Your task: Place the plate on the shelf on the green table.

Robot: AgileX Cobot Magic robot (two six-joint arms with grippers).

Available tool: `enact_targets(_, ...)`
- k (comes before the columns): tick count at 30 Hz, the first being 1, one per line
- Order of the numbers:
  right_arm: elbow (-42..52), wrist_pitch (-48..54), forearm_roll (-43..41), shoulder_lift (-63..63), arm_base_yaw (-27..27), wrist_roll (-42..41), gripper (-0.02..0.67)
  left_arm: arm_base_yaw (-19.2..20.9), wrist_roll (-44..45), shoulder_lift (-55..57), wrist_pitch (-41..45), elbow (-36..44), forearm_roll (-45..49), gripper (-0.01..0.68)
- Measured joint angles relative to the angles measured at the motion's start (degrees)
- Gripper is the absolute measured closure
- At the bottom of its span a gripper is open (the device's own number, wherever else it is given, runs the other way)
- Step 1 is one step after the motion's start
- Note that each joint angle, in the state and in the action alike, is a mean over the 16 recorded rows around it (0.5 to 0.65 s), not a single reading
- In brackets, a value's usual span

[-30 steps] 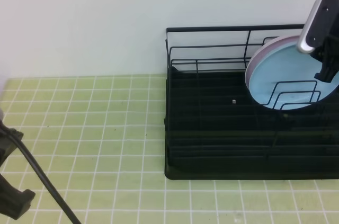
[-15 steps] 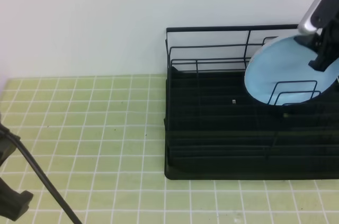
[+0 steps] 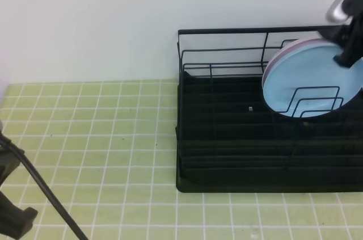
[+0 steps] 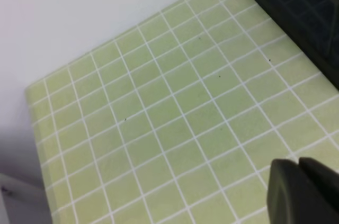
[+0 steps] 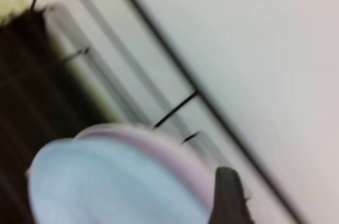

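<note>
The light blue plate [image 3: 303,75] stands on edge among the wire dividers at the back right of the black shelf [image 3: 238,155], which sits on the green table [image 3: 102,138]. My right gripper [image 3: 347,54] hangs open at the plate's upper right rim. In the right wrist view one dark finger [image 5: 228,197] shows just beside the plate [image 5: 106,181], and the other finger is out of frame. My left gripper [image 4: 302,189] is shut and holds nothing, low over the tiles at the near left.
A pale pink plate [image 3: 282,54] stands right behind the blue one, only its rim showing. The shelf's tall back rail [image 3: 249,30] runs along the white wall. The left arm and its black cable [image 3: 39,189] cross the near left corner.
My right gripper has risen and drawn a little to the right, away from the plate's face. The plate stays standing in the rack, barely shifted. The left arm has not moved.
</note>
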Motion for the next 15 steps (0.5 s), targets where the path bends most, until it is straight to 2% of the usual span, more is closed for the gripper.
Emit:
enact_targets(7, 0.0, 1.25, 0.05, -8.77, 0.0, 12.75, 0.263, 0.0, -0.54, -0.91, -0.19, 0.12, 2.16, 0.675)
enact_targets(15, 0.69, 12.0, -1.91, -20.19, 0.0, 33.77, 0.458, 0.0, -3.98, -6.74, -0.43, 2.96, 7.66, 0.671)
